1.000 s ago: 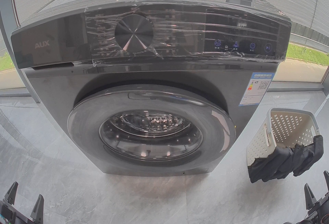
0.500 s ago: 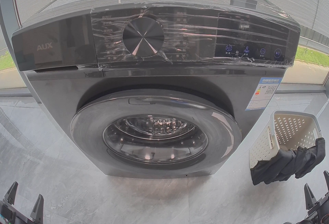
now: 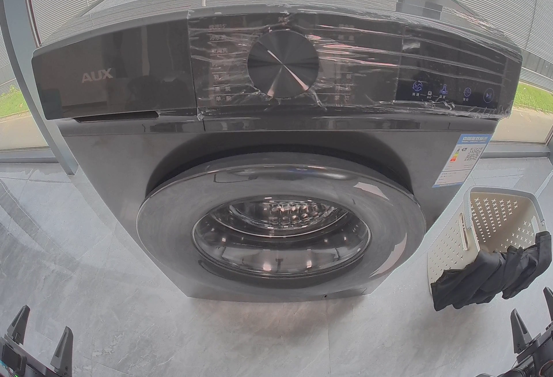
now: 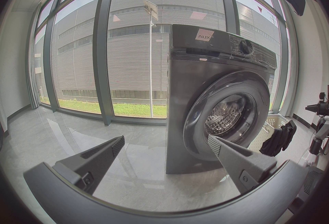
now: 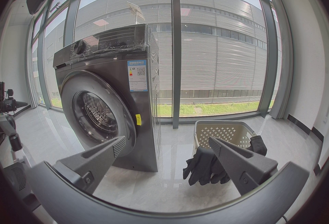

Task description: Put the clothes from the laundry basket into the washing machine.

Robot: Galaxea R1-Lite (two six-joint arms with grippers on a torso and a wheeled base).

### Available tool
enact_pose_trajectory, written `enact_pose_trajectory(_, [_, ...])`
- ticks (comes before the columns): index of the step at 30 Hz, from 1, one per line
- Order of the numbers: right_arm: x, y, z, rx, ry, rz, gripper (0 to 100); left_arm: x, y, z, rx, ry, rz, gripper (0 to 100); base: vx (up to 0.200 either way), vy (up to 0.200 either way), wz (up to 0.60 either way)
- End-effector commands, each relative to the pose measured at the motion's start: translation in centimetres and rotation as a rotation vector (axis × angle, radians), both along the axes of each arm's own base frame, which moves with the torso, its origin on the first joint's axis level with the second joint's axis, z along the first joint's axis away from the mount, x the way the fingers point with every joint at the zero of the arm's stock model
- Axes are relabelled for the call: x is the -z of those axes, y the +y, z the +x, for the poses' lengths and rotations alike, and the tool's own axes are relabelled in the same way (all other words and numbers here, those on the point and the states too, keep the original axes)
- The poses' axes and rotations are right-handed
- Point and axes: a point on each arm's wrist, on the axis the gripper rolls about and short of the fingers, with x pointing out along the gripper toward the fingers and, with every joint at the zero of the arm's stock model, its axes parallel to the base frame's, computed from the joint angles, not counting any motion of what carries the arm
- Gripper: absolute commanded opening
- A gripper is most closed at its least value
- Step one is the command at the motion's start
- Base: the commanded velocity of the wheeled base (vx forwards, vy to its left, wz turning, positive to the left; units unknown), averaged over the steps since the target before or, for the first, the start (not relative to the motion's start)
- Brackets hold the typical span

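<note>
The grey washing machine (image 3: 276,124) stands straight ahead with its round glass door (image 3: 281,228) shut. A white laundry basket (image 3: 496,222) sits on the floor to its right, with dark clothes (image 3: 489,274) draped over its front rim. The machine (image 4: 219,98), basket (image 4: 270,125) and clothes (image 4: 278,137) also appear in the left wrist view, and the machine (image 5: 109,98), basket (image 5: 222,132) and clothes (image 5: 205,164) in the right wrist view. My left gripper (image 3: 41,332) is low at the front left, open and empty. My right gripper (image 3: 533,317) is low at the front right, near the basket, open and empty.
Glossy grey floor tiles (image 3: 115,303) spread around the machine. Tall windows with dark frames (image 5: 175,46) stand behind the machine and basket. A white wall (image 5: 308,64) lies right of the basket.
The whole head view has shifted: the washing machine and basket now sit farther right in the picture, so the camera moved. Both grippers hold the same place and stay open.
</note>
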Motion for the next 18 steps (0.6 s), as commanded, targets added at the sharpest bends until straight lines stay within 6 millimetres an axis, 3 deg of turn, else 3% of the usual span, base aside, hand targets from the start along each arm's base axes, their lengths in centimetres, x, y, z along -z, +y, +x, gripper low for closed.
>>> enact_pose_trajectory(1, [0.48, 0.00, -0.01, 0.000, -0.001, 0.000, 100, 0.54, 0.01, 0.00, -0.003, 0.002, 0.004, 100, 0.000, 0.000, 0.00])
enact_pose_trajectory(9, [0.48, 0.00, -0.01, 0.000, -0.001, 0.000, 100, 0.53, 0.00, 0.00, 0.002, 0.001, 0.000, 100, 0.000, 0.000, 0.00])
enact_pose_trajectory(18, [0.50, 0.00, -0.01, 0.002, 0.000, -0.002, 100, 0.53, 0.00, 0.00, 0.002, 0.001, -0.002, 100, 0.000, 0.200, 0.00])
